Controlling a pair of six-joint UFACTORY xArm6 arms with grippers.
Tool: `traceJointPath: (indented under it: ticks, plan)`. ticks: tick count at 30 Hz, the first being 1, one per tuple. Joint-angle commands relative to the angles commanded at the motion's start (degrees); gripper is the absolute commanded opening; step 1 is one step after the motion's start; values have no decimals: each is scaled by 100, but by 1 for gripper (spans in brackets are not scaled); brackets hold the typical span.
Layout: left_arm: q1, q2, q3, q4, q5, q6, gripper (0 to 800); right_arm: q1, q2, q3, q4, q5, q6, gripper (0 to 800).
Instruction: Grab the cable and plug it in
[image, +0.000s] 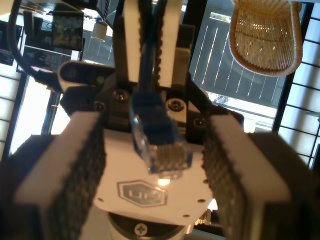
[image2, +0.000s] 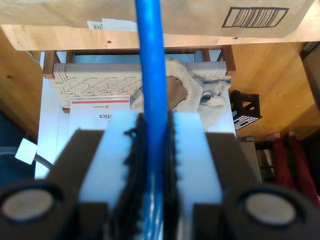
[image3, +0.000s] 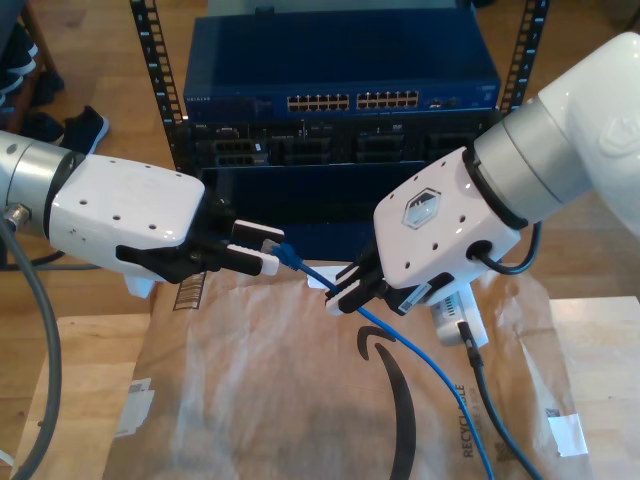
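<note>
Bright-blue, thin cable (image3: 420, 365) ends in a clear plug (image: 162, 150). My second gripper (image3: 342, 288) pinches it; my first gripper (image: 155, 165) is spread around the plug.

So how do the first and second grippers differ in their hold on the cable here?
My first gripper is open, its pads wide apart on either side of the plug; my second gripper is shut on the cable just behind that plug. My first gripper reaches in from the exterior view's left, my second from its right. My first points toward my second above the brown paper.
</note>
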Motion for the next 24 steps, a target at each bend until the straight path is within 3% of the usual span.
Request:
traceJointPath:
  ticks: [8,18,19,22,24]
  plan:
    - [0,-9,9,0,-9,18,190,0,0,9,0,0,0,2]
    - [9,-35,158,9,-290,62,36,-9,97,9,0,0,0,30]
    - [9,-35,158,26,-290,62,28,-9,88,9,0,0,0,93]
    - [9,-35,149,35,-290,62,7,0,88,0,0,-9,-246,546]
    - [0,-9,149,35,-290,44,5,-26,18,-18,9,-53,-457,632]
